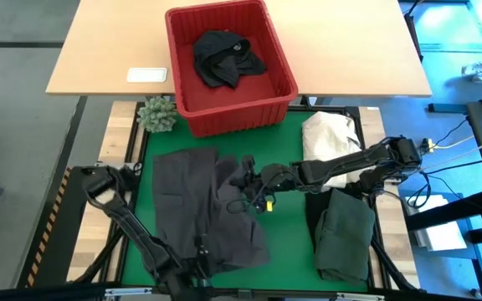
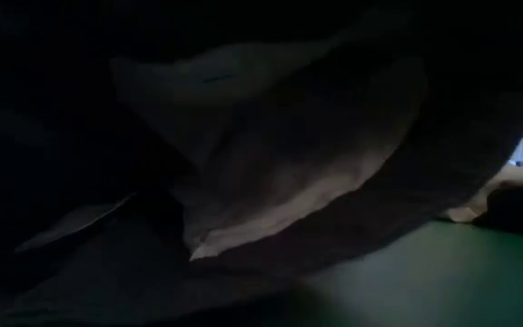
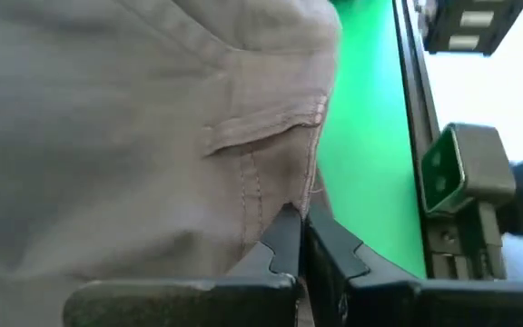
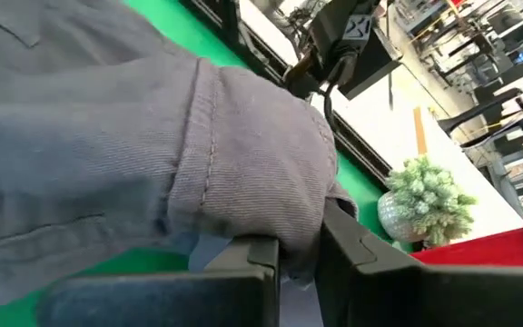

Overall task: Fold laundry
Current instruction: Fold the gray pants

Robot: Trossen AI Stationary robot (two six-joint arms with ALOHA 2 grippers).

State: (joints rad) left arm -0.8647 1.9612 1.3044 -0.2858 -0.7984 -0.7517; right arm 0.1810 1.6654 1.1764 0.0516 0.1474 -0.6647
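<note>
A dark grey garment (image 1: 187,209) lies spread over the left half of the green mat (image 1: 287,226), and it fills the low view (image 2: 271,173). My right gripper (image 1: 243,180) reaches in from the right and is shut on the garment's right side. Near the table's front edge, my left gripper (image 1: 199,249) is shut on the garment's near part. A folded dark green garment (image 1: 346,234) lies flat on the mat at the right. A black garment (image 1: 224,58) sits in the red basket (image 1: 270,104). My left gripper pinches the grey garment's edge beside a stitched seam (image 3: 284,195) between its two fingers (image 3: 284,241). The cloth spreads away beyond the fingertips, next to the green mat. How many layers it holds cannot be told. My right gripper pinches a thick stitched band of the grey garment (image 4: 261,195) between its two fingers (image 4: 352,241). It comes from the table's right, slanting a little downward. The band bulges over the fingertips in a fold, and this part is raised off the mat, arching above it (image 2: 334,209).
A cream-white cloth heap (image 1: 329,134) lies at the mat's far right, under my right arm. The red basket stands at the far edge with a small potted plant (image 1: 157,114) to its left. A white card (image 1: 146,74) lies on the wooden table behind.
</note>
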